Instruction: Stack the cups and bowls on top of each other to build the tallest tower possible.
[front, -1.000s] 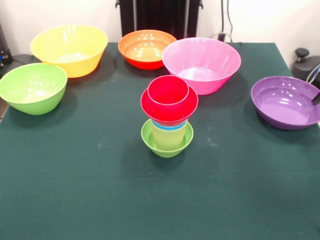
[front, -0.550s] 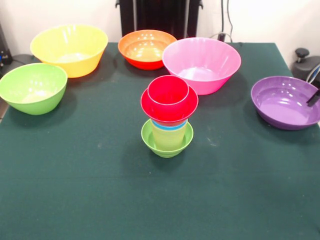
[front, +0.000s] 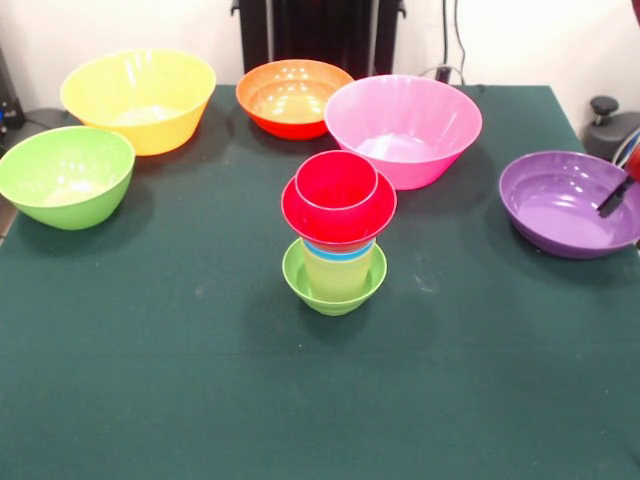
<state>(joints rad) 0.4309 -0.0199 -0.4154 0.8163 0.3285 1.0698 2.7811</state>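
The tower stands mid-table. Its base is a small lime-green bowl (front: 334, 287) holding a pale yellow cup (front: 338, 272). Above that show a blue cup's rim (front: 338, 253), a small red bowl (front: 338, 218) and a red cup (front: 336, 180) on top. Loose bowls ring it: yellow (front: 140, 98), green (front: 65, 175), orange (front: 293, 96), pink (front: 403, 125) and purple (front: 560, 205). My gripper (front: 615, 196) pokes in at the right edge, over the purple bowl's right side. Most of it is cut off by the picture's edge.
The green cloth table (front: 200, 380) ends just right of the purple bowl. A dark round device (front: 610, 125) sits off the table's far right corner, with cables on the wall behind it.
My gripper has come further into the picture from the right, over the purple bowl. The purple bowl has shifted slightly left. The tower and the other bowls are unmoved.
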